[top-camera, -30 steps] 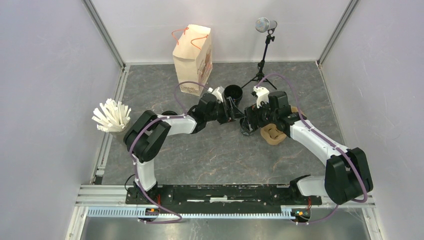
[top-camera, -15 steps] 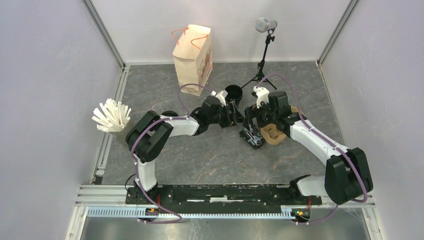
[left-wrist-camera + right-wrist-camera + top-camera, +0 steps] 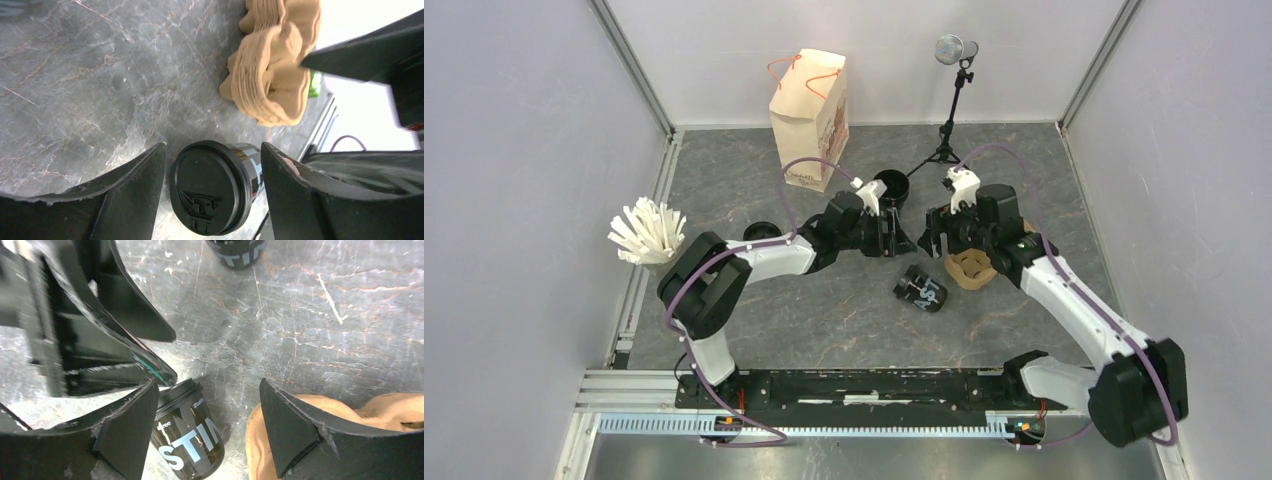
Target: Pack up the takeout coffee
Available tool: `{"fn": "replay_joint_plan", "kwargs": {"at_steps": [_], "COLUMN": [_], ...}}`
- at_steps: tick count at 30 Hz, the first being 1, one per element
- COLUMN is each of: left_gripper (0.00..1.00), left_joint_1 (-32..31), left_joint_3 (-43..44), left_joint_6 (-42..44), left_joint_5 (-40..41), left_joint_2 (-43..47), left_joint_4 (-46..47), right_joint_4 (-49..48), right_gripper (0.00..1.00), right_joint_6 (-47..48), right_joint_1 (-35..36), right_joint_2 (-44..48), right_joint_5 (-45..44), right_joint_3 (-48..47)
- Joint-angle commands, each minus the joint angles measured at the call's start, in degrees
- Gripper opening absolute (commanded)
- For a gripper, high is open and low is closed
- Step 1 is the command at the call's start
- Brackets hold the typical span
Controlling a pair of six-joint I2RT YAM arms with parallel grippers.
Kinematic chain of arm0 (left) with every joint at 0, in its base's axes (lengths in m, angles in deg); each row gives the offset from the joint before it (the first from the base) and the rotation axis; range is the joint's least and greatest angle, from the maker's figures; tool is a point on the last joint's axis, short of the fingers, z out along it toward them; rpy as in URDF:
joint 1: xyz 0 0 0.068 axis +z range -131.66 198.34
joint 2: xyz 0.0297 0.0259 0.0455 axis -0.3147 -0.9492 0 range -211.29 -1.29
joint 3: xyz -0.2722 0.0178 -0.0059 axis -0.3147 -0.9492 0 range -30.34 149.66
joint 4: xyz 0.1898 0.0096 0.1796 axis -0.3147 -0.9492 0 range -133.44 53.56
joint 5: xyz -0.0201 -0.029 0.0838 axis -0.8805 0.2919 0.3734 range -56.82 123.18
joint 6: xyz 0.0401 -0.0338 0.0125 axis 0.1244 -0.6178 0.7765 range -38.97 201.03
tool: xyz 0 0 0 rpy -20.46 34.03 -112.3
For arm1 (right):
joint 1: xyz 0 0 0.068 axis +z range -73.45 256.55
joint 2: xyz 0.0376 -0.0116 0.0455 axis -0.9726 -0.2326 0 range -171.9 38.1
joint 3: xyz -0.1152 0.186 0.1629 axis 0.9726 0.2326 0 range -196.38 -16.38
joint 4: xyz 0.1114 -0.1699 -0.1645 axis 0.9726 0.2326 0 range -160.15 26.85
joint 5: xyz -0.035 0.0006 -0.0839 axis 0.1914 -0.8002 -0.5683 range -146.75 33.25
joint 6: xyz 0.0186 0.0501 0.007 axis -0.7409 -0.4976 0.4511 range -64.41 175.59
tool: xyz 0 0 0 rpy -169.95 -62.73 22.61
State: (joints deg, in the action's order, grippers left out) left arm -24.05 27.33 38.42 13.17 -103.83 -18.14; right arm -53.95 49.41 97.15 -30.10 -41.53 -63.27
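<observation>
One lidded cup (image 3: 921, 291) is seen tipped on the tabletop (image 3: 824, 310), just beyond the left fingers (image 3: 125, 195) and right fingers (image 3: 290, 425). Both pairs are held apart, nothing clamped, presumably so it can be righted for the carrier (image 3: 972, 268).

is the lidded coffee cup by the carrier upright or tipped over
Tipped: the cup lies on its side on the table, printed wall up in the top view, lid facing sideways.

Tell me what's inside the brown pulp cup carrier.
The brown carrier shows one empty pocket; the right arm hides the rest. A lidded black cup lies tipped nearby.
</observation>
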Motion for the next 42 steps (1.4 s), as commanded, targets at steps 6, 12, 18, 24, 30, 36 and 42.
{"fn": "replay_joint_plan", "kwargs": {"at_steps": [6,12,18,24,30,36,42], "left_gripper": [0.73,0.72,0.60,0.35,0.31,0.29,0.28], "left_joint_1": [-4.1,-5.6,-7.1,-7.5,-9.3,-14.9,-23.0], "left_joint_3": [-0.2,-2.1,-3.4,-3.0,1.6,8.3,15.2], "left_joint_6": [15.4,16.6,17.5,17.6,21.7,28.8,36.0], "left_joint_5": [-2.5,-3.4,-1.2,-0.8,7.3,28.8,57.2], "left_joint_2": [2.3,3.4,5.1,7.9,10.1,12.2,8.4], "left_joint_4": [-10.6,-12.9,-16.0,-17.4,-26.1,-36.1,-43.5], "right_joint_4": [0.9,2.5,2.7,2.6,3.1,3.2,2.6], "right_gripper": [0.79,0.78,0.78,0.79,0.80,0.82,0.84], "right_joint_6": [-4.5,-3.6,-3.1,-2.8,-2.3,-1.7,-1.9], "right_joint_1": [-0.1,-0.1,-0.1,-0.1,-0.1,-0.1,-0.1], "right_joint_2": [14.7,17.7,17.9,18.5,19.4,21.7,23.9], "right_joint_5": [-1.4,-2.7,-2.3,-2.3,-2.3,-3.9,-6.4], "right_joint_3": [-0.6,-0.7,0.9,1.6,1.2,0.8,0.7]}}
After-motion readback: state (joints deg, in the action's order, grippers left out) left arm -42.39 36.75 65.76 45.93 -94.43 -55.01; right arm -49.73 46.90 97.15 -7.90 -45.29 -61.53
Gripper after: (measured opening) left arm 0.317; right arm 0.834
